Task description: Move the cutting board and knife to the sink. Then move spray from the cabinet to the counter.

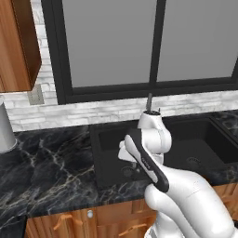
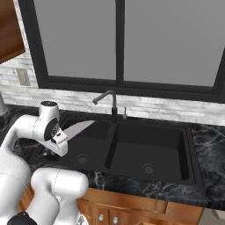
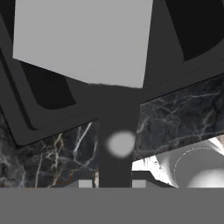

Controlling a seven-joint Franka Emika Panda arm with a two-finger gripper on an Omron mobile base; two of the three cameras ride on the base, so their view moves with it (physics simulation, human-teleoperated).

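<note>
At left of centre in the right base view, my gripper [image 2: 65, 137] is closed on the dark handle of the knife [image 2: 78, 127]; the pale blade runs up and rightward from it, tip over the left basin of the sink [image 2: 149, 154]. Hand view: the blade [image 3: 83, 41] fills the upper left, long axis running away from my fingers. Open black basin lies right of it; the counter [image 1: 51, 167] borders the near rim. No writing readable.

Knife [image 2: 77, 128] handle hidden behind the arm, blade tip cut off by hand view's top edge; cabinet [image 1: 16, 44] cropped at left.
</note>
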